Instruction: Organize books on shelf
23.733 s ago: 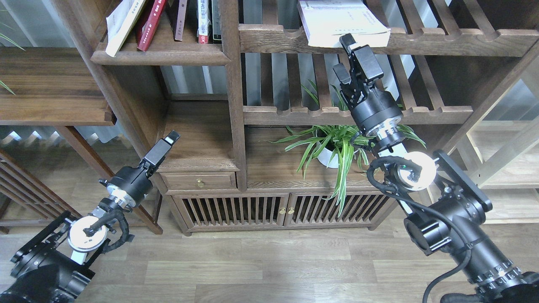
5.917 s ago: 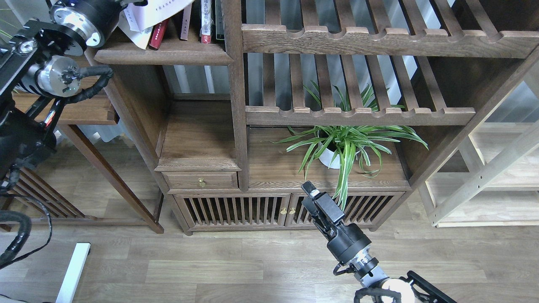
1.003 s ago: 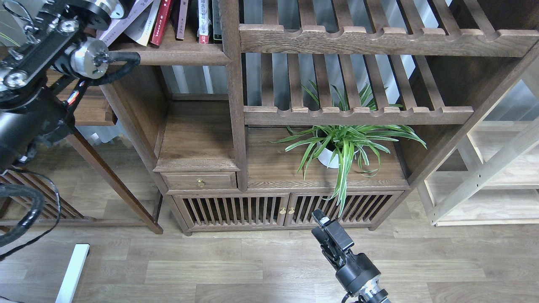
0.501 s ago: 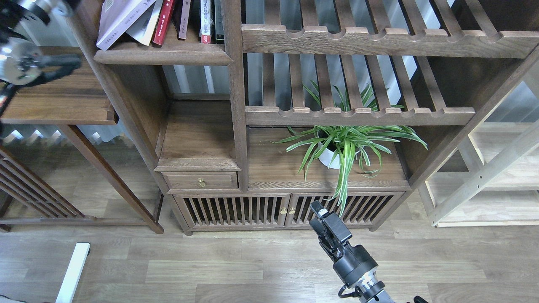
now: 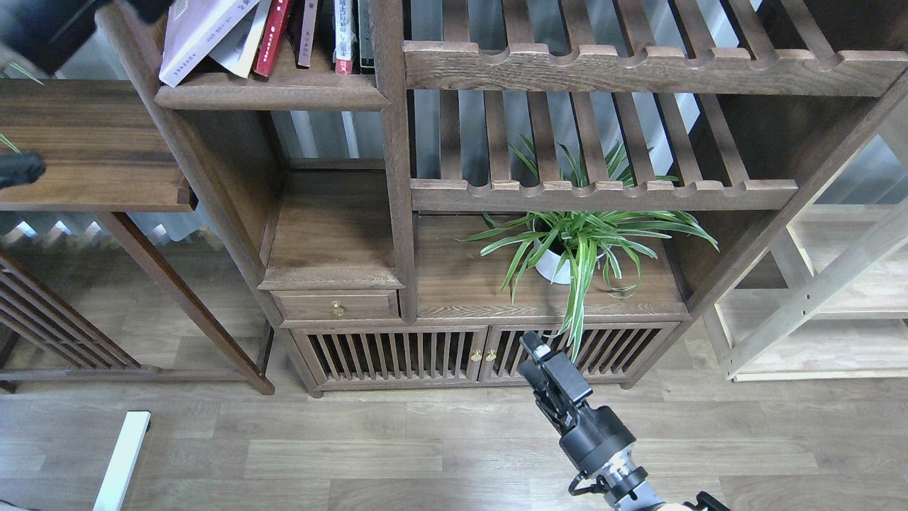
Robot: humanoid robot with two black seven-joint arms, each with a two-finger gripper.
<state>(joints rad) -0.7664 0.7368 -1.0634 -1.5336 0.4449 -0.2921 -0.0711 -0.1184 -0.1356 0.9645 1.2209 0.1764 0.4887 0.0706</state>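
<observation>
The shelf [image 5: 273, 92] is the dark-brown board at the top left of the bookcase. Three large books lean to the right on it. The pale lavender-white book [image 5: 195, 32] is leftmost, its lower corner at the shelf's left front edge. Beside it are a white book [image 5: 239, 46] and the red book [image 5: 274, 35]. Slim brown, white-red and dark volumes [image 5: 343, 35] stand upright to their right. My right gripper [image 5: 543, 362] hangs low in front of the cabinet doors, empty; its fingers cannot be told apart. Of my left arm only blurred dark parts [image 5: 42, 21] show at the top left corner.
Slatted shelves [image 5: 603, 67] fill the upper right. A potted spider plant [image 5: 578, 245] stands on the cabinet top. A drawer [image 5: 337, 305] and slatted doors [image 5: 425, 355] are below. A side table [image 5: 92, 142] is left, a pale wood rack [image 5: 816, 298] right.
My left arm has pulled away up and to the left, almost out of view. The three leaning books stay on the shelf. My right gripper has moved well down.
</observation>
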